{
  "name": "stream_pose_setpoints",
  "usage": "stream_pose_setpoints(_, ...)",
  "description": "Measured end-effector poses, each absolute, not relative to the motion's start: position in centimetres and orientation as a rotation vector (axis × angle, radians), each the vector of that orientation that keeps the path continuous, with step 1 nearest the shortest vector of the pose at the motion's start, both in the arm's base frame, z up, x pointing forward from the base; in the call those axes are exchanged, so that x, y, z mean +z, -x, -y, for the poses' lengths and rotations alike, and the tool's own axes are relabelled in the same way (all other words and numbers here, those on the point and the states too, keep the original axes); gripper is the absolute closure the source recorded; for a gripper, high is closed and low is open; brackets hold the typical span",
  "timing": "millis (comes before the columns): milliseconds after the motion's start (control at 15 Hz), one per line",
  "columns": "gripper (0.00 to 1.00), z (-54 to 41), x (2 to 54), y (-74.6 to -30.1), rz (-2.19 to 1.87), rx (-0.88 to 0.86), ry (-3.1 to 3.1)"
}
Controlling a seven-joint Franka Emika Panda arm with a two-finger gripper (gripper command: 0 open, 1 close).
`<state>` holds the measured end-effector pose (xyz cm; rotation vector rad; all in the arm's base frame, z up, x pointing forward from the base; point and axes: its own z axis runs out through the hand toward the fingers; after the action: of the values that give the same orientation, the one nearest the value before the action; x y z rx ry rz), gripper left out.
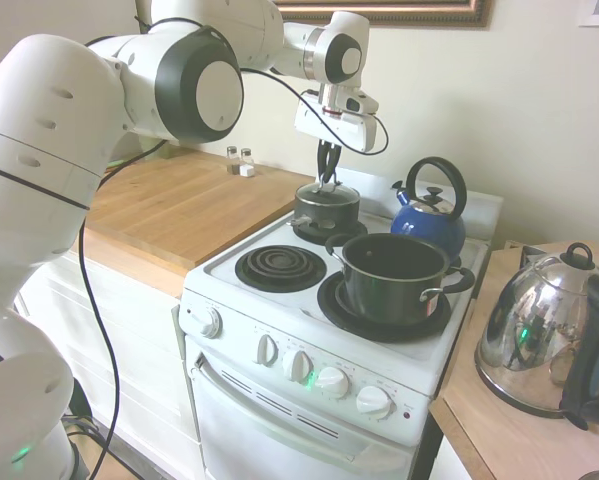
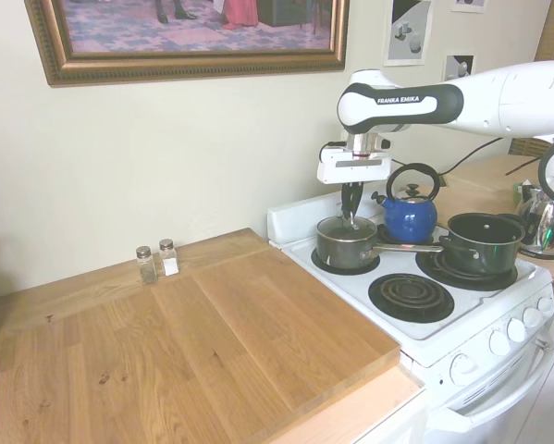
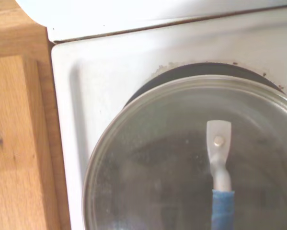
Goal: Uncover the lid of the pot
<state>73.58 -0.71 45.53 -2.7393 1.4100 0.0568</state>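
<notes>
The small dark pot (image 1: 327, 214) (image 2: 343, 252) stands on the back burner of the white stove (image 1: 279, 310), nearest the wooden counter. Its glass lid (image 1: 327, 194) (image 2: 342, 229) (image 3: 157, 167) rests on it, metal rim seated all round. My gripper (image 1: 327, 182) (image 2: 351, 216) reaches straight down onto the middle of the lid, its dark fingers drawn close together around the looped handle. In the wrist view the lid handle (image 3: 219, 143) shows from close above, with a blue wrap on its near part.
A larger open black pot (image 1: 394, 275) (image 2: 485, 239) sits on the front burner, and a blue kettle (image 1: 431, 225) (image 2: 411, 217) stands behind it, close beside the small pot. A bare coil burner (image 1: 280, 267) and a wooden counter (image 2: 212, 342) with two shakers (image 2: 156, 262) lie nearby.
</notes>
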Motion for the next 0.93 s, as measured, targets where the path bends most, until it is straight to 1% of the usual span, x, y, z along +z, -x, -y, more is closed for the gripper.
stream_pose_setpoints(200,1.00,-0.8,48.4,-73.1,-1.383,-0.072,2.760)
stream_pose_setpoints(467,1.00,-7.2,54.2,-68.4,-1.351,-0.220,2.835)
stream_pose_setpoints(600,1.00,-11.8,55.8,-66.0,-1.346,-0.294,2.889)
stream_pose_setpoints(800,1.00,-21.2,55.8,-63.3,-1.350,-0.378,3.000)
stream_pose_setpoints(933,1.00,-27.5,53.6,-62.5,-1.336,-0.389,3.079)
